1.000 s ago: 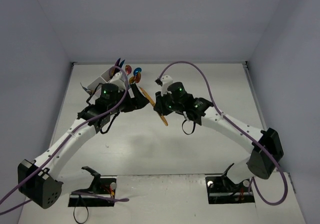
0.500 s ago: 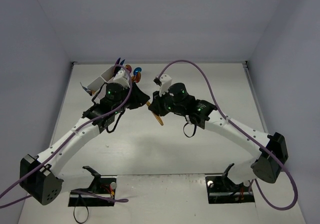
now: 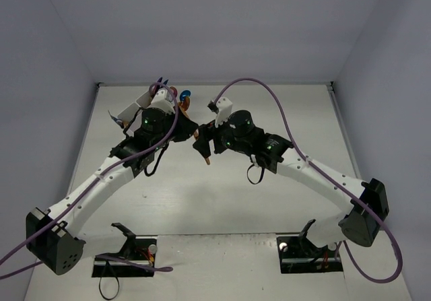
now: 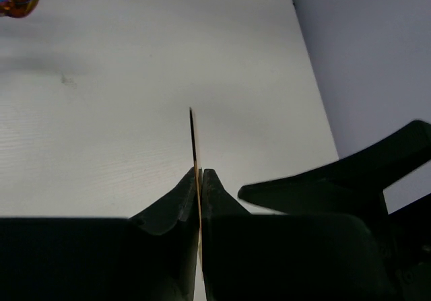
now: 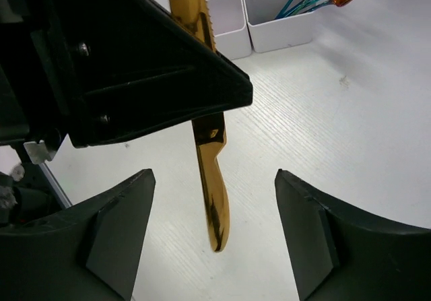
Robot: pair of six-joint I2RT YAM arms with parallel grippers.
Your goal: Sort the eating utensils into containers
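From above, we see the two arms meet over the table. The left gripper and right gripper are close together, with a gold knife hanging between them, clear of the surface. The white box sits mostly hidden behind the left arm, and coloured spoon heads poke up at its far side

At the left wrist, the fingers pinch tight on the knife, seen edge-on as a thin line

At the right wrist, the fingers stand wide either side of the handle, touching nothing. We judge the knife light, stiff and slippery, best pinched across its flat faces near the middle. Blue handles lean out of one compartment; we cannot see into the others
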